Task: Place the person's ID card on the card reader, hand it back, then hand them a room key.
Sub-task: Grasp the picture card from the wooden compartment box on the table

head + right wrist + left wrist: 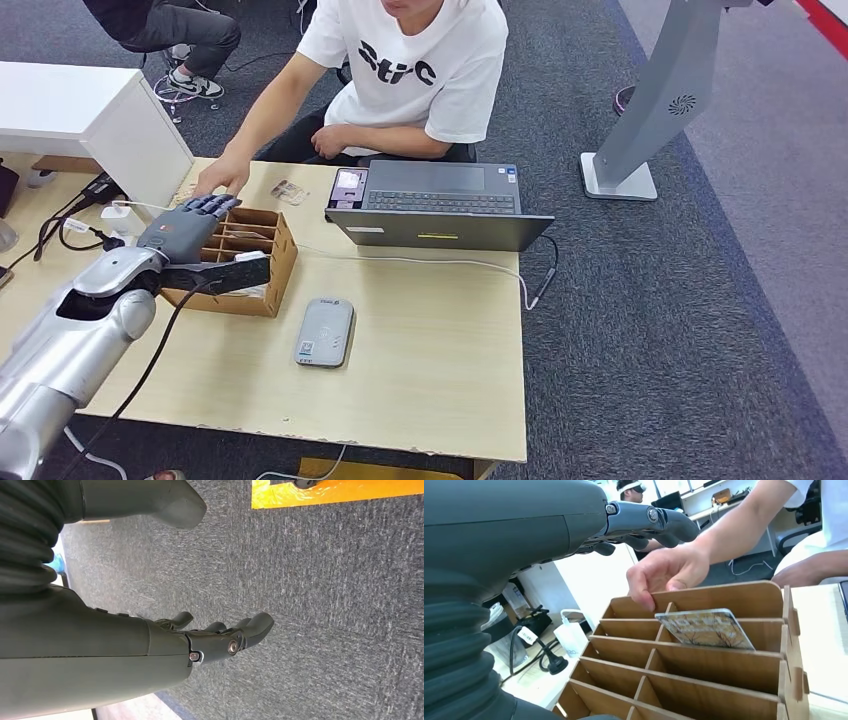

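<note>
The room key (705, 628), a patterned card, is seen standing tilted in one of the far compartments of the wooden divider box (240, 262), leaning against a partition. Largest of all, the pale wooden table (430, 340) is laid out before the robot, and a person in a white T-shirt (415, 60) is seated at its far side. An open grey laptop (440, 205) is set on the far half of the table, with a small card (348, 187) lying just beside its left edge. The box is placed at the table's left (its slots run in rows), and over it the left hand (185, 228) is held with fingers extended and apart, nothing grasped. The person's hand (664, 572) is reached to the box's far rim, fingertips touching the wood, just under the robot's fingers (659, 522). The grey card reader (325, 332) is lying flat near the table's middle, apart from the box. The right hand (220, 637) is hung over dark carpet (325, 605), fingers loosely apart, nothing held.
</note>
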{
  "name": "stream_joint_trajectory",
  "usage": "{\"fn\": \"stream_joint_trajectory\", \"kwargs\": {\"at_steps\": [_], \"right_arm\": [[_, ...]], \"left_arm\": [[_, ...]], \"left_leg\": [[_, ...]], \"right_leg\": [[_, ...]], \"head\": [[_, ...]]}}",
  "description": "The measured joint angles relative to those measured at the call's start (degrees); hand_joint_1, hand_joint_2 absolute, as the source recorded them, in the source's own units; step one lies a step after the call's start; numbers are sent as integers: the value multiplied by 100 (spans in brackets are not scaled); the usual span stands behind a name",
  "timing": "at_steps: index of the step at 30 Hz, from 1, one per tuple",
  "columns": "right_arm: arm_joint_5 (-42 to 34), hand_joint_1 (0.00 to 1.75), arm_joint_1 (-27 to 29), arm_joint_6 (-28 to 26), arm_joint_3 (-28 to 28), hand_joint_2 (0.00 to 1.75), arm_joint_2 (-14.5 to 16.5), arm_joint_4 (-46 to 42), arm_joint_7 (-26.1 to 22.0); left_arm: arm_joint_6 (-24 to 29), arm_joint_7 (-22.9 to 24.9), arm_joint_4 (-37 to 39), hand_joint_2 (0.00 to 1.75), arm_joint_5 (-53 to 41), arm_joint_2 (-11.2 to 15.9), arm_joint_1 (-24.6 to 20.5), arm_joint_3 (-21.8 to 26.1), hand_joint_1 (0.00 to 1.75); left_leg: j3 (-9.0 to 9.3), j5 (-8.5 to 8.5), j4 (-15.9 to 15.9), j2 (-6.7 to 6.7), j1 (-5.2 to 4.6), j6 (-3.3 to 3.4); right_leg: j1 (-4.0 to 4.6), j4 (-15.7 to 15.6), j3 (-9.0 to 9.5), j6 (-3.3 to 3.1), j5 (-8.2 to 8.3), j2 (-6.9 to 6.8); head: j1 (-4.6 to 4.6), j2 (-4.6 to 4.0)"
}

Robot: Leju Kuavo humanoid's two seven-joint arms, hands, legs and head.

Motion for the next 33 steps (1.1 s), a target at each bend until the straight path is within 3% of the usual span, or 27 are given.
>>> {"fn": "stream_joint_trajectory", "kwargs": {"at_steps": [18, 33], "right_arm": [[19, 0, -1, -5, -29, 175, 2, 1, 3], [-55, 0, 0, -13, -152, 175, 7, 2, -46]], "left_arm": [[75, -46, -88, 175, -144, -42, 114, 3, 0], [-209, -32, -1371, 175, -114, 40, 476, 1, 0]], "left_leg": [[0, 0, 0, 0, 0, 0], [-2, 0, 0, -1, 0, 0]], "right_leg": [[0, 0, 0, 0, 0, 0], [0, 0, -1, 0, 0, 0]], "head": [[-1, 0], [-1, 0]]}}
